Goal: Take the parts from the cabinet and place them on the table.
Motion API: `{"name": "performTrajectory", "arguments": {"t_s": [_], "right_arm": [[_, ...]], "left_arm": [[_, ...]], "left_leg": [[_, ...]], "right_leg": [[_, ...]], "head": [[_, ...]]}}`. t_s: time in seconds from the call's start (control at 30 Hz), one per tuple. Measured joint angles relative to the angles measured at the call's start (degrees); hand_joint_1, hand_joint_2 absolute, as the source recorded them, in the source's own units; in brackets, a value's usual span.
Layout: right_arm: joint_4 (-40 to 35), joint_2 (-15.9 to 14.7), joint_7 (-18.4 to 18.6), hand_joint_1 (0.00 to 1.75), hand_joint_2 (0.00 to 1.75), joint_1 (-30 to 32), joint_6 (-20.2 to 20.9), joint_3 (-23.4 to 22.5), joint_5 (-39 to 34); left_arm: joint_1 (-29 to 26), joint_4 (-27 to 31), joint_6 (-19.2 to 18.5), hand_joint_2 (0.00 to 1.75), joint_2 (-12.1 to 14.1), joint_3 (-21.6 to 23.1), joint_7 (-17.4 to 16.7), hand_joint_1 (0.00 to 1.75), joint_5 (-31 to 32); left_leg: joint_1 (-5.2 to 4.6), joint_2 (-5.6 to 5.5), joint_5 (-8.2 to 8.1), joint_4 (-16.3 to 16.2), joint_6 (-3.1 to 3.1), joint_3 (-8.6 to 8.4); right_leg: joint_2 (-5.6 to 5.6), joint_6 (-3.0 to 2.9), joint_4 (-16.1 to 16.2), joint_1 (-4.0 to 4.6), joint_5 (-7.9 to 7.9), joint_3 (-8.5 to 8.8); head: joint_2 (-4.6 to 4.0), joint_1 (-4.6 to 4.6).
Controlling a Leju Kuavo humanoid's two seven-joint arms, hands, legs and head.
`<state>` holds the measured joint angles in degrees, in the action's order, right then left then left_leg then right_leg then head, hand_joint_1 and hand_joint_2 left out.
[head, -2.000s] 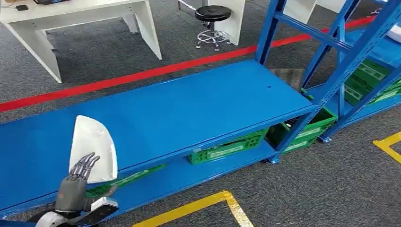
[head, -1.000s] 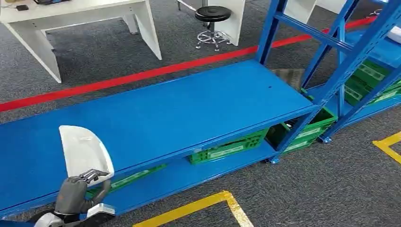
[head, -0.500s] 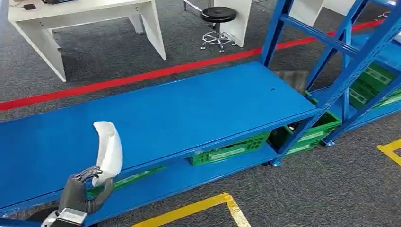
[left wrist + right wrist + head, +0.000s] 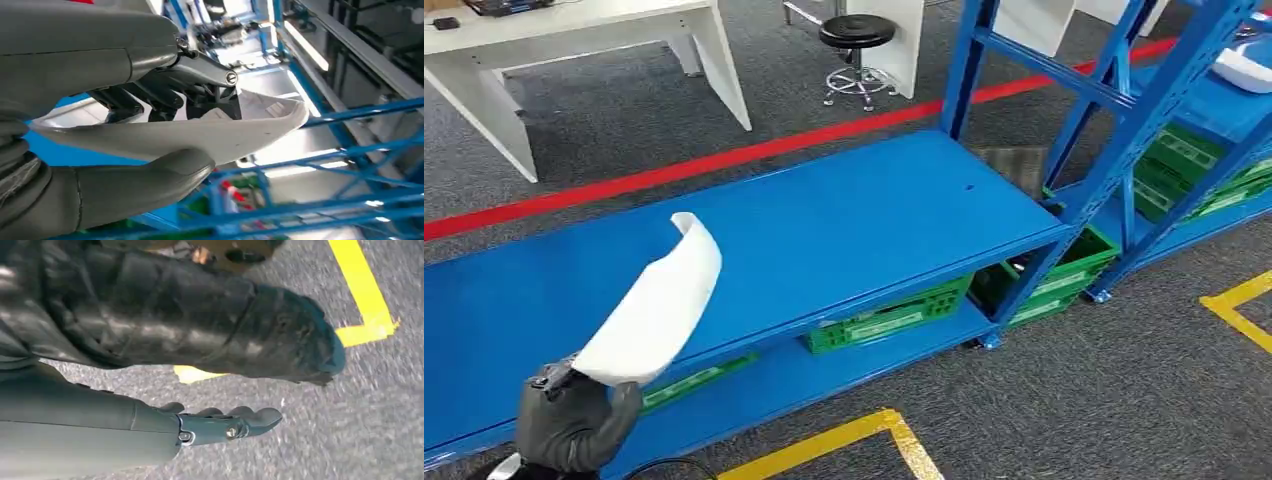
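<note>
My left hand [image 4: 574,420] grips a curved white plastic part [image 4: 656,305] by its lower end, holding it lifted and tilted over the front edge of the blue shelf [image 4: 824,220]. In the left wrist view the thumb and darker fingers [image 4: 165,95] clamp the white part [image 4: 190,135] between them. My right hand [image 4: 220,425] hangs over the grey carpet with its fingers stretched out and nothing in them. Another white part [image 4: 1244,68] lies on the blue rack at the far right.
Green crates [image 4: 889,315] sit on the lower shelf, more green crates [image 4: 1189,165] in the right rack. Blue uprights [image 4: 1124,130] rise on the right. A white table [image 4: 574,30] and a black stool [image 4: 856,35] stand beyond a red floor line [image 4: 724,160]. Yellow tape [image 4: 894,440] marks the carpet.
My left hand closed on the white part, lifted it off the blue shelf and tilted it up to the right. The view has shifted slightly.
</note>
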<state>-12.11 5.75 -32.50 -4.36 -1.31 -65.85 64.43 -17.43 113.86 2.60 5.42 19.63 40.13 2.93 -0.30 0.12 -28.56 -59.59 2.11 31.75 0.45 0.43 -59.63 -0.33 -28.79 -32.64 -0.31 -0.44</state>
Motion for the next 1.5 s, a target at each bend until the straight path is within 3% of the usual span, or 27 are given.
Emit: {"name": "performTrajectory", "arguments": {"t_s": [0.07,0.13,0.17,0.23,0.27,0.3,0.33,0.37,0.43,0.5,0.6,0.67,0.73,0.8,0.83,0.87,0.93,0.97,1.1,1.17,1.27,1.3,1.33,1.37,1.43,1.47,1.5], "right_arm": [[0.0,0.1,0.0,0.0,0.0,0.0,0.0,0.0,0.0],[0.0,0.1,0.0,0.0,0.0,0.1,0.0,0.0,0.0],[0.0,0.1,0.0,0.0,0.0,0.0,0.0,0.0,0.0],[0.0,0.1,0.0,0.0,0.0,0.0,0.0,0.0,0.0],[0.0,0.1,0.0,0.0,0.0,0.1,0.0,0.0,0.0],[0.0,0.1,0.1,0.0,0.0,0.3,0.0,0.0,0.0],[0.0,0.1,0.1,0.0,0.0,0.4,-0.1,0.0,0.0],[0.0,0.1,0.1,0.0,0.0,0.4,-0.1,0.0,-0.1],[0.0,0.1,0.1,0.0,0.0,0.3,-0.3,0.0,-0.1],[0.0,0.1,0.1,0.0,0.0,0.2,-0.3,0.0,-0.1],[0.0,0.2,0.2,0.0,0.0,0.6,-0.3,-0.1,-0.2],[0.0,0.4,0.2,0.0,0.0,0.6,-0.3,-0.1,-0.2],[0.0,0.4,0.4,0.0,0.0,0.5,-0.3,-0.2,-0.2],[0.0,0.4,0.8,0.0,0.0,0.6,-0.3,-0.3,-0.2],[0.0,0.4,0.9,0.0,0.0,0.7,-0.3,-0.3,-0.2],[0.0,0.4,0.9,0.0,0.0,0.6,-0.3,-0.3,-0.2],[0.0,0.5,0.9,0.0,0.0,0.6,-0.3,-0.3,-0.2],[0.0,0.6,0.9,0.0,0.0,0.6,-0.3,-0.3,-0.2],[0.0,0.6,1.0,0.0,0.0,0.5,-0.3,-0.3,-0.2],[0.0,0.6,1.3,0.0,0.0,0.5,-0.4,-0.3,-0.2],[0.0,0.7,1.3,0.0,0.0,0.5,-0.5,-0.3,-0.2],[0.0,0.7,1.3,0.0,0.0,0.5,-0.5,-0.3,-0.2],[0.0,0.7,1.3,0.0,0.0,0.6,-0.5,-0.3,-0.2],[0.0,0.7,1.3,0.0,0.0,0.5,-0.6,-0.3,-0.2],[0.0,0.7,1.4,0.0,0.0,0.4,-0.6,-0.3,-0.2],[0.0,0.7,1.4,0.0,0.0,0.3,-0.7,-0.3,-0.2],[0.0,0.7,1.6,0.0,0.0,0.2,-0.7,-0.3,-0.2]], "left_arm": [[-0.1,1.1,-0.7,1.75,0.0,0.4,0.0,1.75,0.0],[0.0,1.9,-0.8,1.75,0.0,0.6,0.0,1.75,-0.1],[0.0,2.1,-0.8,1.75,0.1,0.6,0.0,1.75,-0.1],[0.1,2.4,-0.9,1.75,0.1,0.7,0.0,1.75,-0.1],[0.1,2.4,-1.1,1.75,0.1,0.8,0.0,1.75,-0.1],[0.0,2.5,-1.5,1.75,0.1,0.8,0.0,1.75,-0.1],[0.1,2.7,-1.9,1.75,0.1,1.0,0.0,1.75,0.0],[0.1,2.9,-2.1,1.75,0.1,1.2,0.0,1.75,0.1],[0.1,3.2,-2.3,1.75,0.1,1.4,0.0,1.75,0.1],[0.1,3.5,-2.6,1.75,0.1,1.6,0.0,1.75,0.1],[0.1,4.0,-2.7,1.75,0.1,1.8,0.0,1.75,0.3],[0.2,4.4,-2.5,1.75,0.1,1.9,0.0,1.75,0.6],[0.3,4.6,-2.4,1.75,0.1,1.9,0.0,1.75,0.7],[0.2,4.6,-2.3,1.75,0.2,2.0,0.0,1.75,0.9],[0.1,4.6,-2.3,1.75,0.2,2.0,0.0,1.75,0.9],[0.2,4.6,-2.3,1.75,0.2,2.0,0.0,1.75,0.9],[0.2,4.6,-2.3,1.75,0.2,2.0,0.0,1.75,0.9],[0.2,4.7,-2.2,1.75,0.2,2.0,0.0,1.75,0.9],[0.3,4.9,-1.6,1.75,0.3,2.1,0.0,1.75,1.3],[0.9,4.9,-1.6,1.75,0.3,2.3,0.0,1.75,1.4],[1.2,4.9,-1.6,1.75,0.2,2.7,0.0,1.75,1.5],[1.3,4.9,-1.6,1.75,0.2,2.9,0.0,1.75,1.7],[1.3,4.9,-1.6,1.75,0.2,3.0,0.0,1.75,1.9],[1.4,4.9,-1.6,1.75,0.2,3.0,0.0,1.75,1.9],[1.4,4.9,-1.6,1.75,0.2,3.1,0.0,1.75,1.9],[1.4,4.9,-1.5,1.75,0.2,3.1,0.0,1.75,2.0],[1.4,4.9,-1.5,1.75,0.2,3.1,0.0,1.75,2.0]], "left_leg": [[-0.13,-0.1,-0.17,0.2,-0.01,0.39],[0.54,0.0,0.65,1.7,0.07,-0.2],[0.53,0.0,0.77,1.9,0.33,-0.29],[0.46,0.11,0.78,1.9,0.47,-0.19],[0.39,0.15,0.74,1.9,0.54,-0.17],[0.37,0.14,0.73,1.8,0.54,-0.18],[0.37,0.1,0.72,1.8,0.55,-0.24],[0.37,0.04,0.67,1.7,0.54,-0.32],[0.37,-0.01,0.41,1.5,0.19,-0.54],[-0.02,0.0,0.17,0.9,-0.29,-0.02],[0.11,0.0,0.6,1.0,-1.03,0.01],[0.17,-0.06,-1.37,-0.8,-1.75,0.58],[0.58,-0.06,-6.04,-9.3,-2.31,4.18],[0.76,-0.05,-8.37,-16.4,-2.61,7.25],[0.86,-0.05,-7.55,-16.2,-2.66,7.05],[0.94,-0.04,-5.52,-13.6,-2.68,5.7],[1.07,-0.04,-0.24,-3.2,-2.46,0.49],[1.03,-0.09,-0.25,0.3,-2.34,-1.24],[0.46,-0.25,0.11,1.1,-1.24,-0.63],[0.81,0.04,0.96,1.8,-0.05,-0.37],[0.6,0.26,1.7,1.7,0.74,0.61],[0.46,0.3,1.96,1.6,0.77,1.05],[0.32,0.3,2.21,1.5,0.77,1.46],[0.23,0.3,2.43,1.4,0.72,1.84],[0.11,0.26,2.77,1.2,0.5,2.34],[0.1,0.26,2.94,1.1,0.29,2.43],[-0.15,0.28,3.22,1.0,-0.16,2.68]], "right_leg": [[-0.27,0.66,0.4,-0.18,0.42,-0.27],[-0.23,1.25,0.1,-0.11,-0.21,-0.67],[-0.33,1.52,-1.8,-0.04,-1.74,-1.42],[-0.34,1.85,-10.1,-0.27,-5.87,-5.15],[-0.34,2.03,-14.0,-0.3,-7.28,-6.98],[-0.35,2.13,-16.2,-0.31,-7.48,-8.03],[-0.35,2.17,-15.4,-0.31,-6.19,-7.64],[-0.36,2.12,-12.1,-0.31,-3.92,-6.03],[-0.4,1.7,-1.9,-0.3,0.93,-0.99],[-0.3,1.04,1.1,-0.12,0.06,0.66],[-0.26,0.48,0.9,0.02,0.37,0.47],[-0.43,-0.28,1.4,-0.48,0.8,0.71],[-0.49,-0.58,1.4,-0.49,0.83,0.59],[-0.59,-0.61,1.4,-0.46,0.85,0.48],[-0.59,-0.6,1.4,-0.47,0.86,0.5],[-0.57,-0.57,1.4,-0.5,0.89,0.52],[-0.51,-0.38,1.4,-0.57,0.98,0.72],[-0.49,-0.12,1.4,-0.51,1.07,0.69],[-0.48,1.4,1.5,-0.48,1.87,-0.04],[-0.44,1.96,0.2,-0.64,0.07,-1.14],[-0.43,2.22,-11.4,-0.64,-7.52,-5.32],[-0.43,2.28,-14.9,-0.63,-8.83,-6.42],[-0.44,2.24,-15.6,-0.62,-8.56,-6.19],[-0.44,2.08,-13.5,-0.58,-7.09,-4.57],[-0.44,1.53,-3.9,-0.46,-3.04,1.63],[-0.43,1.08,1.3,-0.29,-2.65,4.75],[-0.43,1.24,2.4,-0.11,-2.8,6.09]], "head": [[-0.02,-0.11],[-0.02,-0.04],[-0.02,0.26],[0.0,0.68],[0.0,0.66],[0.0,0.7],[0.0,0.72],[-0.02,0.72],[0.0,0.81],[0.0,0.85],[0.0,0.79],[0.0,0.5],[0.0,-0.13],[-0.02,-0.15],[-0.02,-0.13],[0.0,-0.15],[-0.02,-0.15],[-0.02,-0.13],[0.0,-0.04],[0.0,0.07],[-0.02,0.88],[0.0,0.9],[-0.02,0.85],[0.0,0.92],[0.0,0.94],[0.0,0.96],[-0.02,0.87]]}}
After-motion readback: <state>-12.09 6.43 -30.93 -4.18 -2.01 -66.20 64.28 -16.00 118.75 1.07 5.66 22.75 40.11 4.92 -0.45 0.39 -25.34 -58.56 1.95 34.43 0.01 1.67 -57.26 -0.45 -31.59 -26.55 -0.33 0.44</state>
